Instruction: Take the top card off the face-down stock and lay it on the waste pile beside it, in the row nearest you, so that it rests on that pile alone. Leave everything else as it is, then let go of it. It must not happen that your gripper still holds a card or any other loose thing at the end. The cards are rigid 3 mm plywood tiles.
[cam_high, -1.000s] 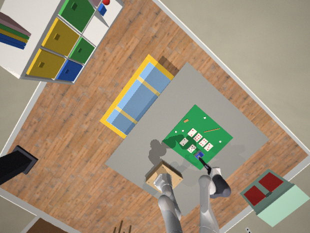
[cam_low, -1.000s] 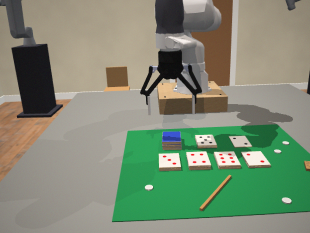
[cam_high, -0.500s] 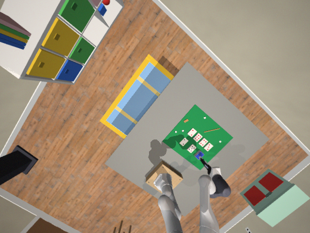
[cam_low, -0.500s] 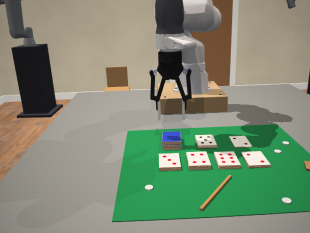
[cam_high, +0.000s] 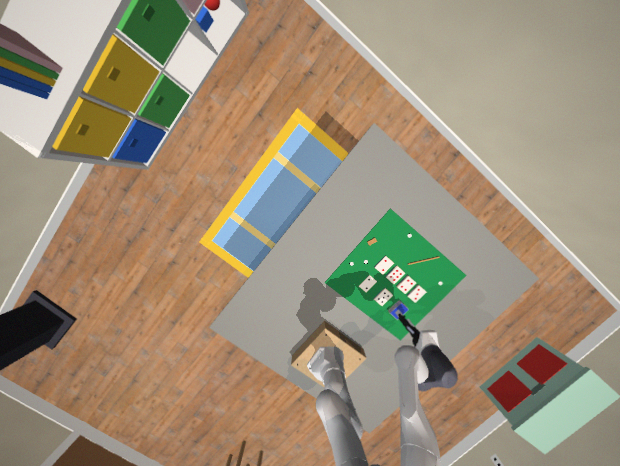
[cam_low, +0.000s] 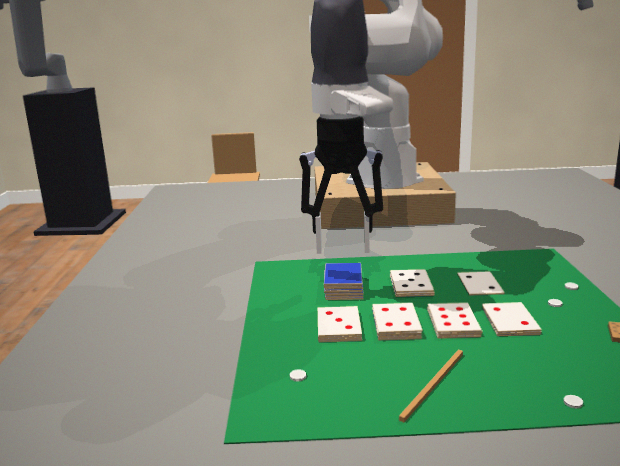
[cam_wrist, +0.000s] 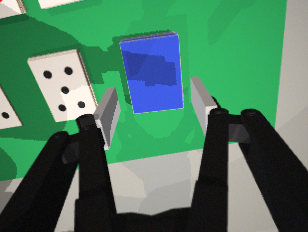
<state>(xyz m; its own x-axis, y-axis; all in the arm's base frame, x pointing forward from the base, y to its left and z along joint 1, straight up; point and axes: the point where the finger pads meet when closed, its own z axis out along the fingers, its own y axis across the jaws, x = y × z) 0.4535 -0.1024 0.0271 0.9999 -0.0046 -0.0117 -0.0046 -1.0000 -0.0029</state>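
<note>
- The gripper (cam_low: 342, 248) points straight down, its two pale fingertip pads (cam_wrist: 202, 101) partly parted, with nothing between them.
- In the wrist view the pads flank the near end of the blue-backed stock (cam_wrist: 152, 73), one on each side, hanging in the air above it and touching nothing.
- From the exterior view the fingertips only seem to hang just past the far edge of the green mat (cam_low: 350, 400), being high in the air above the stock (cam_low: 343, 281).
- The stock is a short stack of wooden tiles with a blue top card, at the left end of the row nearest the robot.
- Just beside it in that row lies the waste pile (cam_low: 411, 282), face up with five black spots, apart from the stock.
- Further along the same row sits a pile with two black spots (cam_low: 480, 282).
- The next row holds four face-up piles with red spots (cam_low: 339, 323).
- A thin wooden stick (cam_low: 431, 384) lies slanted on the mat, with small white discs (cam_low: 297, 374) scattered around.
- The arm stands on a wooden base block (cam_low: 426, 200) behind the mat.
</note>
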